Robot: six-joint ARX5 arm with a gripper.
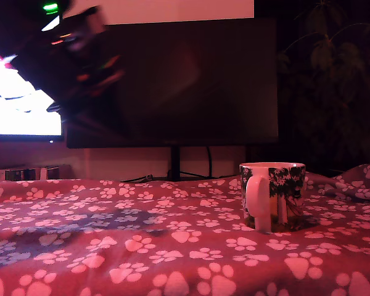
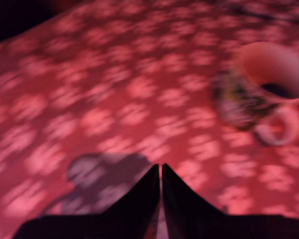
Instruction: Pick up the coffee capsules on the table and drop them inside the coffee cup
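High at the exterior view's left, the arm [image 1: 74,58] hung blurred above the table [image 1: 172,259], its gripper [image 2: 160,172] pinched to a thin slit in the wrist view, with nothing visible between the dark fingers [image 2: 139,199]. Below it, a soft shadow [image 1: 80,231] lay on the red paw-print cloth. A dark monitor [image 1: 172,80] stood behind. Toward the exterior view's right, the coffee cup [image 1: 272,196] stood upright, its white handle [image 1: 258,200] facing the camera; something dark sat inside it in the wrist view, too blurred to identify.
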